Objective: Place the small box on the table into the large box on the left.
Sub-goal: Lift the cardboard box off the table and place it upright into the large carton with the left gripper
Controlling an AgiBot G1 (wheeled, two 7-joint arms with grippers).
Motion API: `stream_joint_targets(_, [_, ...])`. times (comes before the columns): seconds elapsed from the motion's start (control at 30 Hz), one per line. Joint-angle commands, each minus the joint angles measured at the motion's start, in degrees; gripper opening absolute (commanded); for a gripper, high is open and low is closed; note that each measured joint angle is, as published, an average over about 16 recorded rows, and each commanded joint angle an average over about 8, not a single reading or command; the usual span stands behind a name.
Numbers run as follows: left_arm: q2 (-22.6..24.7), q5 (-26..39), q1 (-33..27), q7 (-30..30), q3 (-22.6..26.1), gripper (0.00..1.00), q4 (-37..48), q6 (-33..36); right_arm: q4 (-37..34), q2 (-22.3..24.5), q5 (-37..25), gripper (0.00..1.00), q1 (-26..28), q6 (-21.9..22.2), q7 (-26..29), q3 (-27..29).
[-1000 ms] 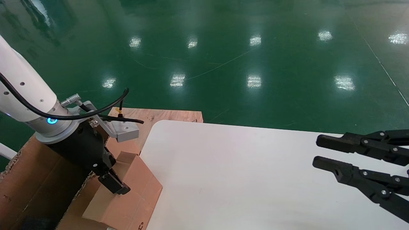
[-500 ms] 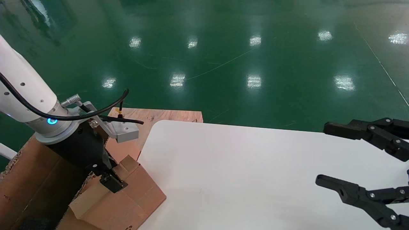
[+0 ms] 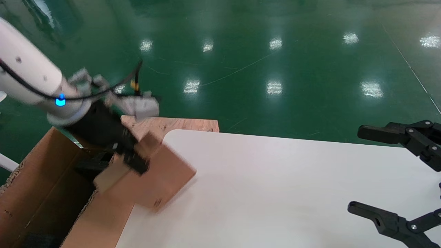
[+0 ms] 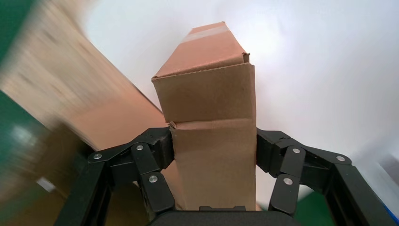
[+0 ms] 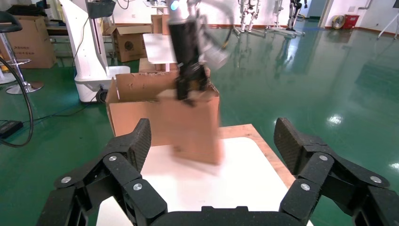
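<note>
My left gripper (image 3: 132,160) is clamped on the small box (image 3: 155,179), one finger (image 4: 150,160) pressed to each side face, as the left wrist view shows plainly. In the head view the box hangs tilted at about nine o'clock from the table's middle, over the table's (image 3: 275,186) left edge and the near flap of the large box (image 3: 38,186), clear of the tabletop as far as I can judge. The carton stands open at eight o'clock, its dark inside showing. A plywood board (image 3: 179,124) pokes out behind the table's far left corner, around ten o'clock. My right gripper (image 3: 379,172) sits at three o'clock over the table's right side, jaws spread wide and holding nothing.
</note>
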Motion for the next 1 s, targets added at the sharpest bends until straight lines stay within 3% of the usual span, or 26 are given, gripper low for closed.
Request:
stream_joint_targets(0.03, [0.5, 0.7, -1.2, 0.1, -1.1, 0.0, 0.1, -2.0, 0.0, 0.0, 0.0, 1.0, 0.0, 0.0, 0.0, 0.0])
stream_joint_targets(0.2, [0.7, 3.0, -5.9, 3.9, -4.3, 0.0, 4.6, -6.4, 0.0, 0.0, 0.0, 1.0, 0.0, 0.0, 0.0, 0.0])
stream_joint_targets(0.4, [-0.9, 5.1, -11.9, 13.4, -6.6, 0.0, 12.5, -6.5, 0.0, 0.0, 0.0, 1.0, 0.0, 0.0, 0.0, 0.0])
stream_joint_targets(0.77, [-4.9, 7.0, -23.9, 33.3, -7.6, 0.0, 25.7, 6.9, 0.0, 0.0, 0.0, 1.0, 0.0, 0.0, 0.0, 0.0])
stream_joint_targets(1.0, [-10.3, 11.9, -27.9, 38.8, -3.1, 0.0, 28.0, 12.5, 0.0, 0.0, 0.0, 1.0, 0.0, 0.0, 0.0, 0.0])
